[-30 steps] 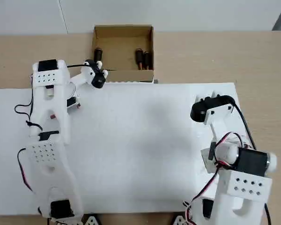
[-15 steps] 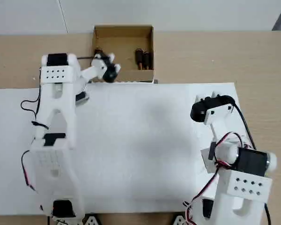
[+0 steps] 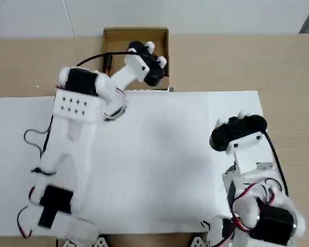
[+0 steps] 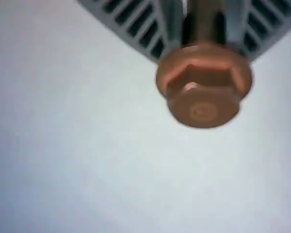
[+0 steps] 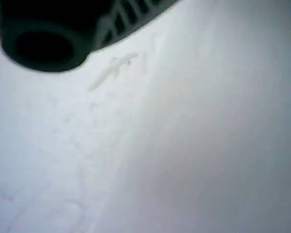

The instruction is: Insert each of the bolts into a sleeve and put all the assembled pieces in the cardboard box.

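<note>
Copper-coloured metal bolt with a flanged hexagonal head (image 4: pixel 203 87): it sits in the left gripper (image 3: pixel 152 59), whose grey ribbed jaws are closed narrowly on the shank just behind the flange, with the head poking out toward the wrist camera. Dark material flanks the shank between the jaws. I take it for a sleeve, but I cannot tell for certain. In the high view this gripper hangs over the white sheet in front of the open brown cardboard box (image 3: pixel 136 32), and a dark assembled piece (image 3: pixel 107 62) lies against the wall on the left arm's side inside. The box stands on the pale wooden table (image 3: pixel 247 62), touching the far edge of the white foam sheet (image 3: pixel 159 154). The right gripper (image 3: pixel 237 133) rests low over that sheet near its right edge, well apart from the box. I cannot tell its state from either view. Handling judgement: the bolt is rigid and not fragile, dense for its size yet a light load for this arm. The smooth round shank is the weak point, since it can pivot or slide between hard jaws. The best hold is across the shank, tight against the flange, so that the head acts as a stop. If a sleeve is on it, I expect a loose fit, so I would keep the piece low over the box floor when letting go.
</note>
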Robot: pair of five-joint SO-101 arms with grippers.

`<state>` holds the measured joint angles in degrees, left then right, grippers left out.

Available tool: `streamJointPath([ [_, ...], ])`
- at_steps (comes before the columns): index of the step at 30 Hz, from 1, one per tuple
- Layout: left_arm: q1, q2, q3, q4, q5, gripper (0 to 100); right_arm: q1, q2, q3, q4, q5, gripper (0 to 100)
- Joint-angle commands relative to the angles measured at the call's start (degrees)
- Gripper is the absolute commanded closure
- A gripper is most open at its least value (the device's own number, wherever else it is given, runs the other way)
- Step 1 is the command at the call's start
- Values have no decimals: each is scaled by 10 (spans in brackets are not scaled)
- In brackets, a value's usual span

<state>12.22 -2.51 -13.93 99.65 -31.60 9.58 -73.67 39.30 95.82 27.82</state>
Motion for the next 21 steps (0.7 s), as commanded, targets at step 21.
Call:
streamJointPath([
  [21, 53, -534, 541, -359, 400, 995, -77, -281, 242, -168, -165, 995],
])
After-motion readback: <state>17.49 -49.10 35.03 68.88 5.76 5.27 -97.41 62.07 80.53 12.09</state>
